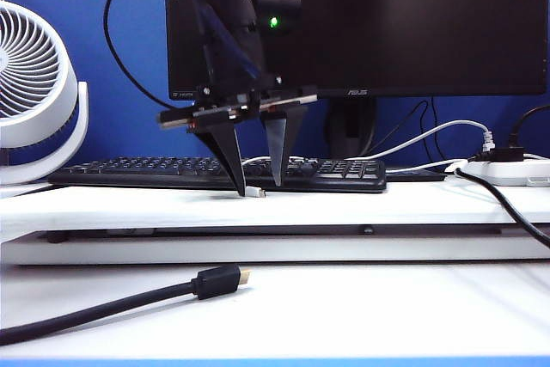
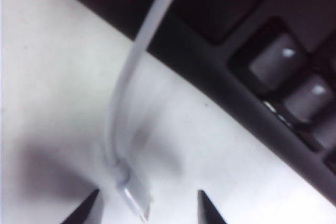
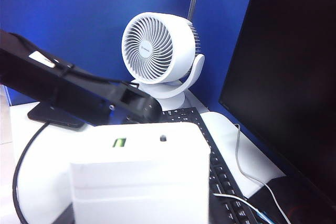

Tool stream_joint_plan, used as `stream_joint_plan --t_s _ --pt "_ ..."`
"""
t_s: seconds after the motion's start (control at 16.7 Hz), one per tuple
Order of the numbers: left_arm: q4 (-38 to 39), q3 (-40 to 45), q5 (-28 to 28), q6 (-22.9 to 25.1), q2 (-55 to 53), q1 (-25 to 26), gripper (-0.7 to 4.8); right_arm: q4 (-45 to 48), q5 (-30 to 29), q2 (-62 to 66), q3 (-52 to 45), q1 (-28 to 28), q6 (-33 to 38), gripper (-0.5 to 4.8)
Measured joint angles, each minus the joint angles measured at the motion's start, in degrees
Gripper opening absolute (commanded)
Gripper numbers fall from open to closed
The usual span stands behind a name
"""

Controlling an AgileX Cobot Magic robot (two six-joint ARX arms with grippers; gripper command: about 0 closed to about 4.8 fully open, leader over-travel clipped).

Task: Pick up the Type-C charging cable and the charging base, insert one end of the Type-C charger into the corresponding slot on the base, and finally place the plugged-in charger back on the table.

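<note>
The left gripper points straight down over the table, just in front of the keyboard. Its two black fingers stand apart, about half open, and they hold nothing. The small white plug of the Type-C charging cable lies flat on the table between the two fingertips, a little nearer to one of them, and the thin cable rises from the plug and goes away over the edge of the keyboard.

The step in hand, as I judge it, is to take the plug. To do it well, the gripper should first come to the middle over the plug, so that both fingers meet it together and neither one pushes it aside. The tips should go down until they almost touch the table, because the plug is low and flat. The grip is better on the body of the plug, not on the metal tip, which must stay free for the slot.

The right gripper itself is not clear in its wrist view; a white block, probably the charging base, fills the near part of that picture and seems to be carried there, raised above the desk, but I cannot tell how the jaws stand.
</note>
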State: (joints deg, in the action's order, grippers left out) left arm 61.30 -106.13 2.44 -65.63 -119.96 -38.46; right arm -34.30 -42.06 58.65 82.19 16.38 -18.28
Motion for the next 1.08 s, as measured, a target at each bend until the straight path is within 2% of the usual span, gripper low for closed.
stream_joint_plan --t_s 0.42,0.48,0.66,0.84,1.08 --pt "-0.61 -0.04 -1.51 -2.16 -0.07 0.26 2.36 -0.02 0.02 0.0 0.0 0.0 0.0 0.0" --pt "-0.63 -0.04 -1.55 -2.16 -0.07 0.26 2.22 -0.02 0.02 0.0 0.0 0.0 0.0 0.0" --pt "-0.61 -0.04 -1.57 -2.38 -0.09 0.26 0.95 -0.02 0.02 0.0 0.0 0.0 0.0 0.0" --pt "-0.04 -0.02 -1.57 -3.93 -0.13 0.24 0.28 -0.02 0.02 0.0 0.0 0.0 0.0 0.0" --pt "-1.97 -0.02 -1.57 -3.08 -0.13 0.24 -0.06 -0.02 0.02 0.0 0.0 0.0 0.0 0.0"
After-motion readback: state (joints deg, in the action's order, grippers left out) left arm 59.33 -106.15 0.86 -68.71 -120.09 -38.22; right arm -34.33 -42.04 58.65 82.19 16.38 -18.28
